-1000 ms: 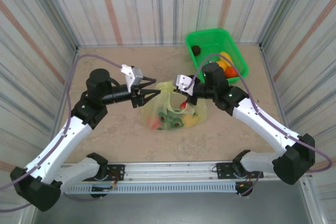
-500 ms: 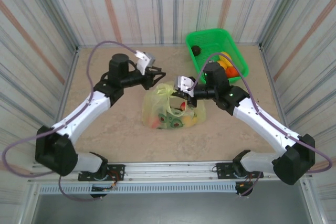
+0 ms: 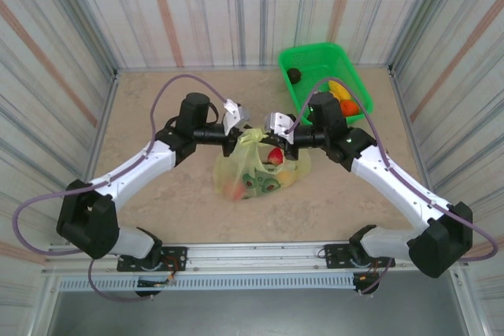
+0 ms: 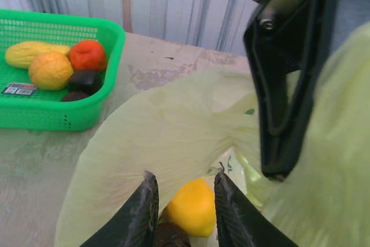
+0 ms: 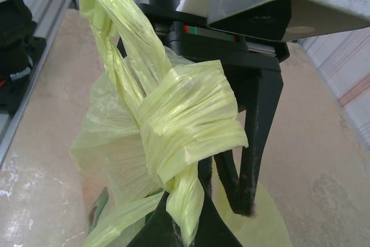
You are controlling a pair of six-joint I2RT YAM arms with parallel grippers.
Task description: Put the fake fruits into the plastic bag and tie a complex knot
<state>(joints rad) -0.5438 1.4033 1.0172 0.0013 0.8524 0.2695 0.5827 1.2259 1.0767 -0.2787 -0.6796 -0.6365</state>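
My right gripper (image 5: pixel 185 212) clenches the thin yellow-green plastic bag's (image 3: pixel 256 169) twisted handle strip (image 5: pixel 185 125). The left gripper's (image 4: pixel 185 177) jaws look released, so I'd regrasp before pulling.

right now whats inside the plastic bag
Through the film of the plastic bag show a red fruit, a yellow fruit and a reddish-orange one lower down. Whatever lies under or behind them is covered by bunched film, so no full count.

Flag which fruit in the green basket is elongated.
The pale yellow plastic fruit in the rigid green basket; the yellow-orange fruit, red-orange fruit and dark fruit are rounded.
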